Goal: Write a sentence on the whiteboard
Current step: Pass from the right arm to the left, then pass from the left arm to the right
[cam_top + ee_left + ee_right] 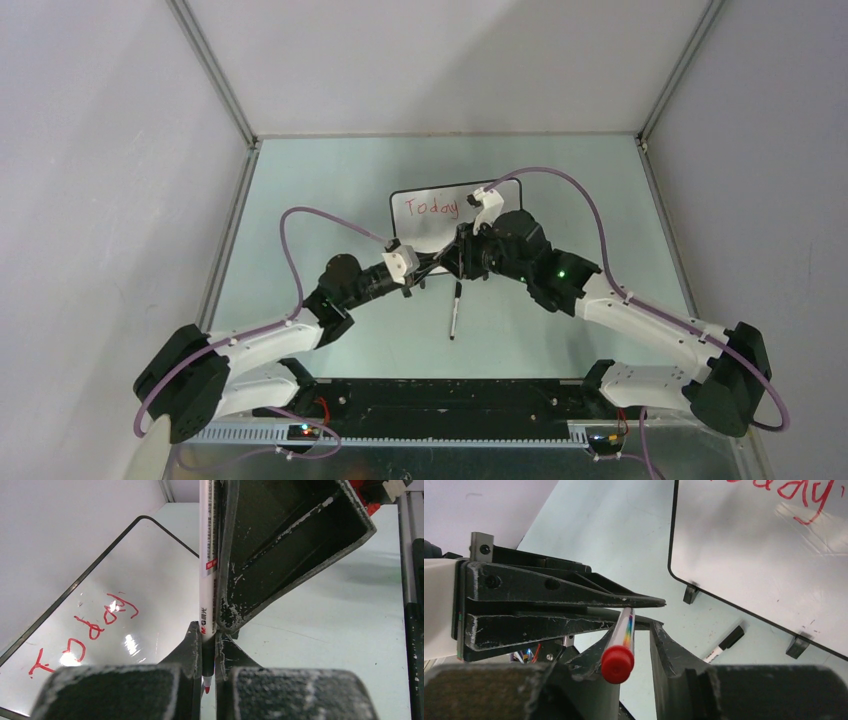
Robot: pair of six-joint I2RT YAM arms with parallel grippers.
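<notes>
Reaching inward with bent elbows, both arms met tip to tip, the left gripper (207,639) pointing at the right gripper (634,636). The left fingers (192,645) were clamped on the lower end of a white pen (206,595), its red tip poking out below them. The right jaws stood parted around the pen's red-capped end, one finger against the barrel and a gap on the other side. Just beyond both grippers the whiteboard (425,236) stood tilted on its black feet, its glossy face catching glare. The sentence (430,207) read only "Today", in red along the top. A black marker (455,312) lay on the table (330,200) just below the grippers.
</notes>
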